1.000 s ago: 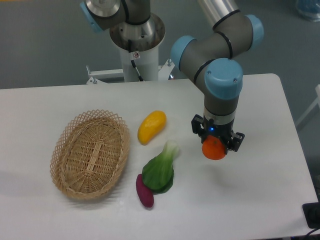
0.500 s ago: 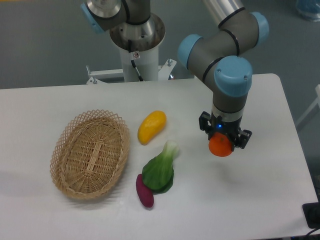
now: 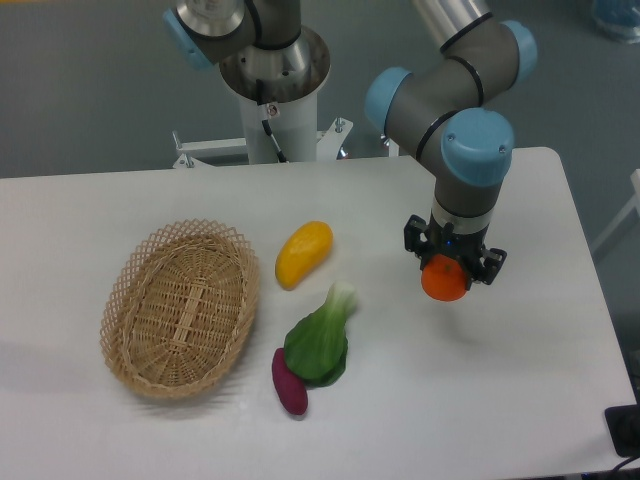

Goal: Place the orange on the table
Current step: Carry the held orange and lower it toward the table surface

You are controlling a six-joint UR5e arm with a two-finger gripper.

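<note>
Camera view: fingers (image 3: 455, 268) pinching the orange (image 3: 445, 279) over bare bench (image 3: 520, 380), away from the other produce, so release lands clean.

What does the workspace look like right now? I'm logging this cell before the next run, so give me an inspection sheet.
Surface: white table, no spills seen.
Job's things: orange held in the gripper, above the table's right part.
Clutter: empty basket at left; yellow fruit, leafy green and purple vegetable at centre.
Grippers: gripper shut on the orange, pointing down.
Cables: black cable on the arm's pedestal.
Surroundings: grey floor; dark object at the lower right edge.
</note>
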